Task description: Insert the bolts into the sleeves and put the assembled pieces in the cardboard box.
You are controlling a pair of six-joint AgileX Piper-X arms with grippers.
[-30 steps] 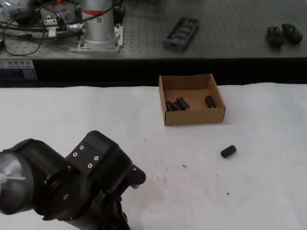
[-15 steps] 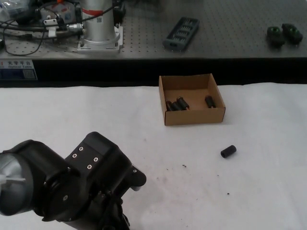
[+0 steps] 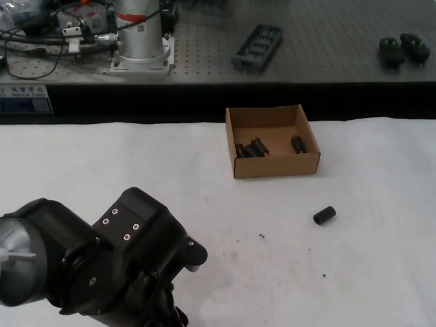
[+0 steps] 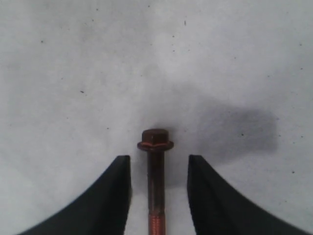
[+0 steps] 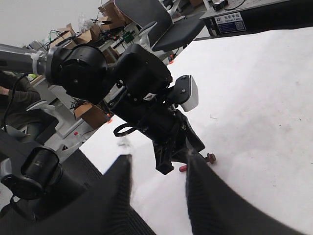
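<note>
1. The cardboard box (image 3: pixel 276 165) held several dark pieces (image 3: pixel 251 148). A label (image 3: pixel 25 99) far left of the box was too small to read.
2. Your left gripper (image 4: pixel 159 159), well short of the box, stood with fingers apart, straddling the bolt (image 4: pixel 156 183) without touching it.
3. The pickup seemingly needed you to close squarely on the bolt's shank, behind its head.
4. The sleeve (image 3: pixel 324 215) lay near the box's front right corner.

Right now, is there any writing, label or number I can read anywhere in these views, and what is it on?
Blue-and-white label on the front edge of the far bench: print too blurred to read.
No writing shows on the cardboard box, the bolt or the sleeve.
</note>
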